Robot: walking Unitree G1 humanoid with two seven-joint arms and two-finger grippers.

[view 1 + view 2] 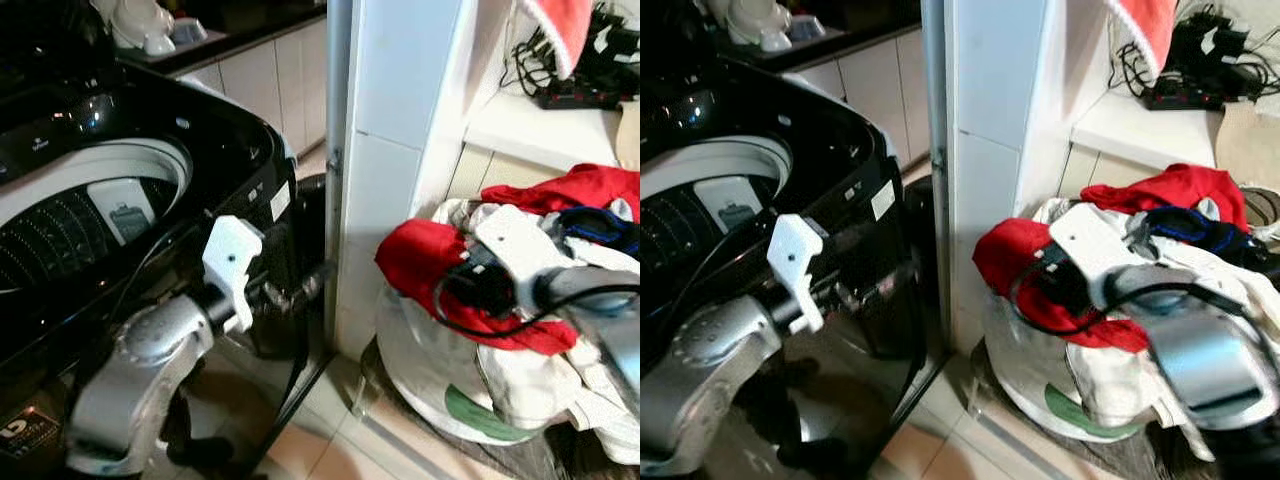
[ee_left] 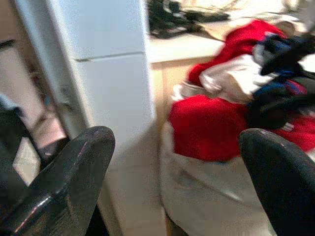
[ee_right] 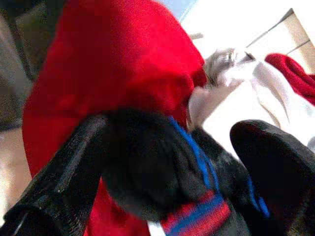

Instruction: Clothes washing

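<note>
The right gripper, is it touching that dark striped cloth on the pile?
Touching. In the right wrist view the right gripper has a finger on each side of the dark cloth, which bulges between them, over the red garment.

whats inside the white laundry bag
Heaped in the white laundry bag: a red garment, white cloth and a dark blue-striped piece. Anything deeper is covered.

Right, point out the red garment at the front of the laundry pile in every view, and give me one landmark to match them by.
Left eye view: red garment right of centre, on the pile's near edge.
Right eye view: red garment at centre, beside the right gripper.
Left wrist view: red garment between the two fingers.
Right wrist view: red garment across the upper left.
Shared landmark: the white pillar, just left of the pile.
</note>
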